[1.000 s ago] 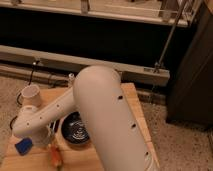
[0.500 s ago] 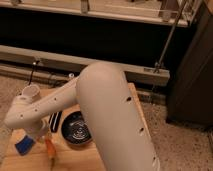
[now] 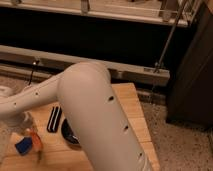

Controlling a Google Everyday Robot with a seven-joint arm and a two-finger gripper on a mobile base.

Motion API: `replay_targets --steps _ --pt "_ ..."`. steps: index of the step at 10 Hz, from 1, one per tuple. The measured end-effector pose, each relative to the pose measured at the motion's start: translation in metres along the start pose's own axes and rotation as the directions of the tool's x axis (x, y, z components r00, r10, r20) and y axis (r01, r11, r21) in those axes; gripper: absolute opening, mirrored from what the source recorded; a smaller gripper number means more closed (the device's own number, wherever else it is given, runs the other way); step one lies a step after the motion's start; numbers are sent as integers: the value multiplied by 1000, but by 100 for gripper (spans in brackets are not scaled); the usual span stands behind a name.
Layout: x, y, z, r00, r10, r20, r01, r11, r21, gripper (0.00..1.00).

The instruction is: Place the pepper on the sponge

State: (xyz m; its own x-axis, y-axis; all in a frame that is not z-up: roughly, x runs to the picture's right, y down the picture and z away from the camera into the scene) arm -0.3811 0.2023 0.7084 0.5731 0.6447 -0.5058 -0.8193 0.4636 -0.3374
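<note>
While the end effector (image 3: 26, 127) hangs low at the left edge of the view, over the near left part of the tabletop (image 3: 131, 114), it looks closed on the pepper (image 3: 35, 142), whose orange body runs down from it toward the wood. The pepper is just beside the right edge of the blue sponge (image 3: 22, 146), not lying on top of it, so I judge the pepper brought almost to its place, with lining up, setting down and letting go left. Further out lie a black-and-white striped item (image 3: 54, 119) and a black bowl (image 3: 67, 134), half hidden by the arm (image 3: 95, 115).
</note>
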Motion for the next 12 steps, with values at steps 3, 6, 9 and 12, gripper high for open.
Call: replay_targets --steps 3,6,9,12 --pt "-25 20 -2 1000 -8 9 9 998 -62 31" --pt "-40 36 7 1000 -19 6 19 996 -91 32" --pt "-46 37 24 1000 -16 -8 15 994 -110 53" --pt "-45 33 39 1000 -16 -15 14 993 -118 56"
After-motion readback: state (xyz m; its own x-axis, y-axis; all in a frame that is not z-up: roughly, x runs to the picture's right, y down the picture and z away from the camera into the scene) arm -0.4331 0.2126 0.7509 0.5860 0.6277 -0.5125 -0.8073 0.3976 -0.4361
